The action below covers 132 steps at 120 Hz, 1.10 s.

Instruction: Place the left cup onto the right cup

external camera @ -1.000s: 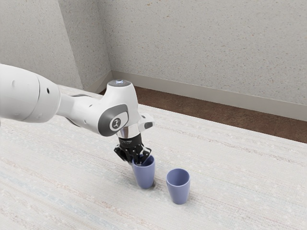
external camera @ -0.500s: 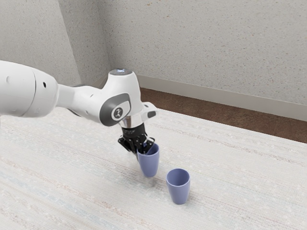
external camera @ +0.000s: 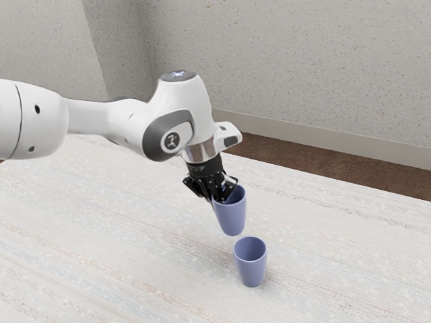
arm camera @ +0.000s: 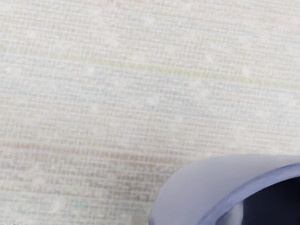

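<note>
left cup (external camera: 230, 214) – gripped in hand (external camera: 217, 192)

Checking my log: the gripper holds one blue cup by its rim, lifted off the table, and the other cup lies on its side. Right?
Not quite: the other cup stands upright on the table, as the exterior view shows. The gripper does hold one blue cup by its rim, lifted off the table.

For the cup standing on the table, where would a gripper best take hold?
At the rim, from above. The standing cup is upright, mouth open, walls narrowing toward the base, so a pinch across one wall probably holds better than squeezing the sloped sides.
</note>
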### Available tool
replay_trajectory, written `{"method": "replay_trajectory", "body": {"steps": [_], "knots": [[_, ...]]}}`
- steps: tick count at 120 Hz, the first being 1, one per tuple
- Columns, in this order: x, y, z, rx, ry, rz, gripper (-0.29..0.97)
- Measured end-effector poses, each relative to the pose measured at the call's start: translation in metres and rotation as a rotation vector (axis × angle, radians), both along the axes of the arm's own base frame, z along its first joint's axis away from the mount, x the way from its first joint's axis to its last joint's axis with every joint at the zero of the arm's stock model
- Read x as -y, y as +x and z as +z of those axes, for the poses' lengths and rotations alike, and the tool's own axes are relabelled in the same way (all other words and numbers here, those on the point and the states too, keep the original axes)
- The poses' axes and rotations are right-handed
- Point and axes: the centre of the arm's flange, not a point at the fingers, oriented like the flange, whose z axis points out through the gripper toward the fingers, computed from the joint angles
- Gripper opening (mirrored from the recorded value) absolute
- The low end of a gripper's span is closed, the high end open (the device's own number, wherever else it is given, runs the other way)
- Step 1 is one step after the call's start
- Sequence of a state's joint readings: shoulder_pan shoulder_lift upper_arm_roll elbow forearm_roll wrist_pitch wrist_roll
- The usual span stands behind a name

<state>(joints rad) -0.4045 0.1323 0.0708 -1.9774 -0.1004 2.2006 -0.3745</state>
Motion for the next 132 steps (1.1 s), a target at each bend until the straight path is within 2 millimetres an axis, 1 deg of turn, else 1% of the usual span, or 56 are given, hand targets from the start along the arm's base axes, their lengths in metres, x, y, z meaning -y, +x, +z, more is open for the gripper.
{"method": "replay_trajectory", "body": {"steps": [30,65,132], "knots": [[0.018,-0.008,0.005,0.006,-0.007,-0.023,-0.1],[0.032,-0.013,0.005,0.006,-0.012,-0.036,-0.1],[0.041,-0.022,0.005,-0.009,-0.013,-0.038,-0.1]]}}
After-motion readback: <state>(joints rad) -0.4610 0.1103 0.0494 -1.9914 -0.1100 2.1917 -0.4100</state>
